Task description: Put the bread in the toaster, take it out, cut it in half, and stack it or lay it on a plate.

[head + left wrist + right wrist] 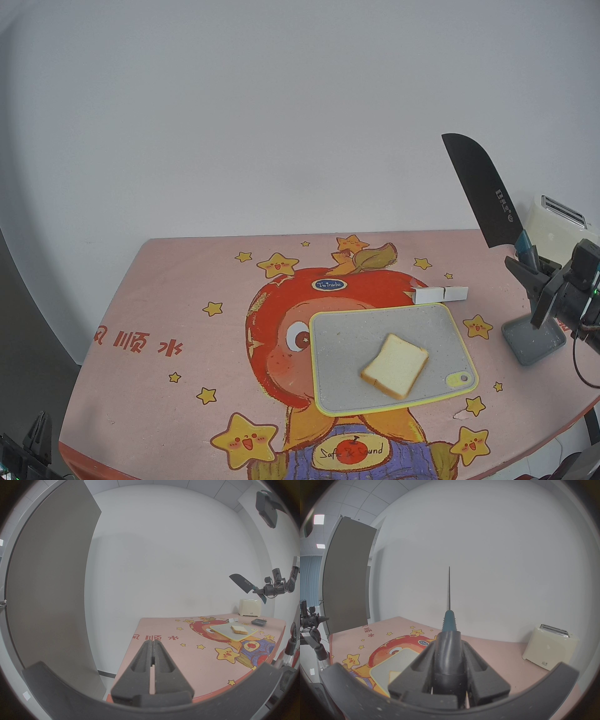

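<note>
A slice of bread (pixel 395 365) lies flat on the grey, yellow-rimmed cutting board (pixel 350 337) at the table's middle right. My right gripper (pixel 529 265) hangs above the table's right edge, shut on the teal handle of a knife (pixel 484 187) whose black blade points up and away. In the right wrist view the gripper (pixel 449 642) clamps the handle, the blade (pixel 449 589) edge-on. The cream toaster (pixel 559 228) stands at the far right behind it. My left gripper (pixel 152 648) is shut on nothing, low off the table's left front corner, far from the bread (pixel 239 629).
A small grey tray (pixel 533 340) sits on the table right of the board, under the right arm. A white box (pixel 440 294) lies just behind the board. The left half of the pink table (pixel 156 350) is bare. A grey panel (pixel 47 589) stands to the left.
</note>
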### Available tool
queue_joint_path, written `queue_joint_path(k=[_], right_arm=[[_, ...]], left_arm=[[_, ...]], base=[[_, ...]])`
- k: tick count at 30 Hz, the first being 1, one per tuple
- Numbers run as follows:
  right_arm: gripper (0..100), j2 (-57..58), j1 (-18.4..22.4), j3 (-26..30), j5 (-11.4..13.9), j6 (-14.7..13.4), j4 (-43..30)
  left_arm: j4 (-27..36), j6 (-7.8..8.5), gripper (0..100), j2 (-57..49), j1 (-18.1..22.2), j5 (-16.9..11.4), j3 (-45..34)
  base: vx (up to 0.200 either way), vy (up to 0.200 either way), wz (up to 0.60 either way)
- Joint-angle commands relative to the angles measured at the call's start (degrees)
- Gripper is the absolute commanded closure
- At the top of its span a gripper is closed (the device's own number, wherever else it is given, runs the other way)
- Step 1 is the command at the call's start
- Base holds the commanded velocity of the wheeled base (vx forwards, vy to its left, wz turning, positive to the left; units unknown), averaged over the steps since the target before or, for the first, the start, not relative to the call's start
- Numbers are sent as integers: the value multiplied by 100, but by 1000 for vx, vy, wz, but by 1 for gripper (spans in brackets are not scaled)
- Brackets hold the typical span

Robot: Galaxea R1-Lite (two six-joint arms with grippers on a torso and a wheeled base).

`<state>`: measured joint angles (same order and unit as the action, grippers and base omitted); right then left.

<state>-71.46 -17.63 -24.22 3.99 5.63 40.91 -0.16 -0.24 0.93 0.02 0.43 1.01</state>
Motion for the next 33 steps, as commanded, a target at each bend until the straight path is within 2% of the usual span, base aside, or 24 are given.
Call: queue_joint_path(k=[1, 5, 10, 14, 16, 20, 30, 33], right_arm=[[100, -228, -268, -918, 76, 52, -1217], [100, -228, -619, -1410, 58, 122, -2061], [100, -219, -637, -1735, 129, 571, -3151], [100, -149, -637, -1796, 269, 817, -3502], [100, -114, -672, -1788, 296, 825, -3546], [100, -78, -768, -1568, 480, 834, -3546], [100, -114, -768, -882, 498, 887, -3537], [100, -78, -751, -504, 507, 1168, -3529]], left_arm=[[-2, -2, 100, -57, 6, 1, -101], [-2, -2, 100, -57, 6, 1, -101], [-2, -2, 100, -57, -2, 1, -101], [-2, -2, 100, -57, 6, 1, -101], [-2, -2, 100, -57, 6, 1, -101], [-2, 7, 100, -57, 6, 1, -101], [-2, -2, 100, -57, -2, 1, -101], [-2, 7, 100, -57, -2, 1, -101]], base=[[0, 0, 0], [0, 0, 0], [0, 0, 0], [0, 0, 0], [0, 0, 0], [0, 0, 0], [0, 0, 0], [0, 0, 0]])
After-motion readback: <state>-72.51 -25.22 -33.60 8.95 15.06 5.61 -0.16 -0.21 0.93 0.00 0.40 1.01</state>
